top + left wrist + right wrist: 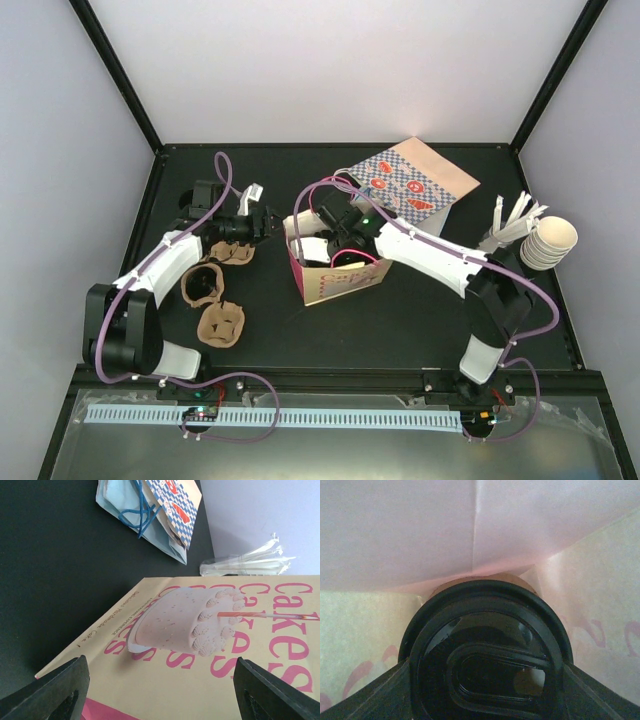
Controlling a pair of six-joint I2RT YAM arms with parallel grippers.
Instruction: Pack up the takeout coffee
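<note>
Right wrist: takeout coffee (480,645) sits inside the pink bag (340,285), low between the bag's paper walls. Only its black lid (432,630) and a thin brown sliver behind the lid show. The cup wall and any print are hidden, and the lid's lower edge is cut off by the frame. Right gripper (485,692) is clamped on it, with fingers (375,695) pressed to both sides of the lid; the tips are in frame.

Top external: the cup is not visible, because the right arm reaches down into the bag mouth and covers it. The bag stands upright mid-table (420,320).

Left gripper (162,690) has its jaws spread wide with nothing between them. It sits just beside the bag's left side, facing the printed cake and the "Cakes" lettering. Whether it touches the bag is unclear.

Counts:
- One pink bag.
- One blue-patterned bag (420,182), lying flat at the back.
- Three brown pulp cup carriers (222,322), left of the pink bag.
- One stack of cream cups (550,243) at the right edge; the number of cups in it is unreadable.
- One bundle of wrapped straws (510,222) beside the stack, too thin to count.
</note>
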